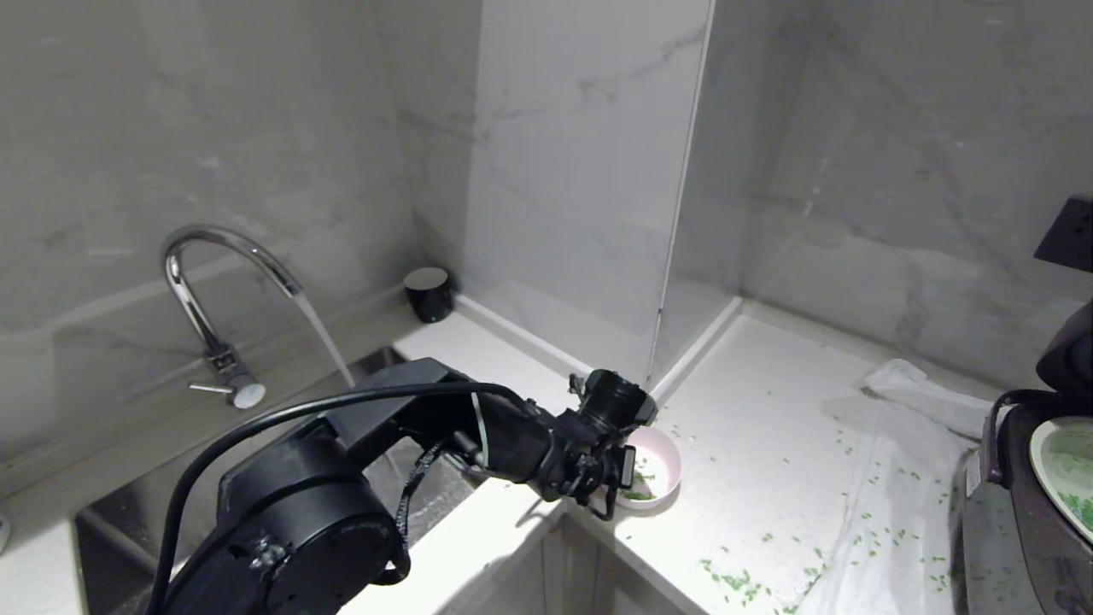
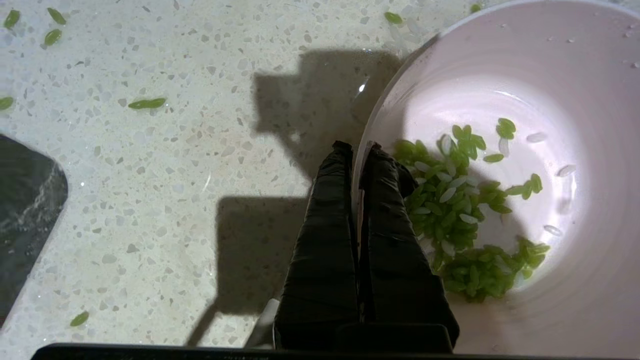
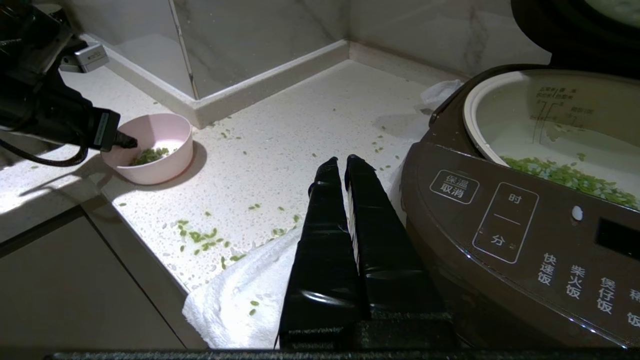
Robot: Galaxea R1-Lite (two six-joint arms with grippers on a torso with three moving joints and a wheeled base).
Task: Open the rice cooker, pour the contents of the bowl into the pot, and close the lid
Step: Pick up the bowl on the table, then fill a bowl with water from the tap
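Observation:
The pale pink bowl [image 1: 664, 461] stands on the speckled counter near its inner corner edge, with green grains [image 2: 465, 210] heaped at its bottom. My left gripper [image 1: 623, 480] is shut on the bowl's near rim [image 2: 356, 147], one finger inside and one outside. At the far right, the dark rice cooker [image 1: 1016, 512] has its lid [image 1: 1067, 350] raised. Its whitish pot [image 3: 550, 115] holds more green grains [image 3: 565, 177]. My right gripper [image 3: 344, 161] is shut and empty, raised beside the cooker's front panel [image 3: 500, 225].
Water runs from the chrome tap [image 1: 205, 282] into the sink [image 1: 111, 530] on the left. A black cup [image 1: 429, 293] stands by the wall. A white towel [image 1: 905, 401] lies under the cooker. Green grains [image 1: 734, 581] are scattered over the counter.

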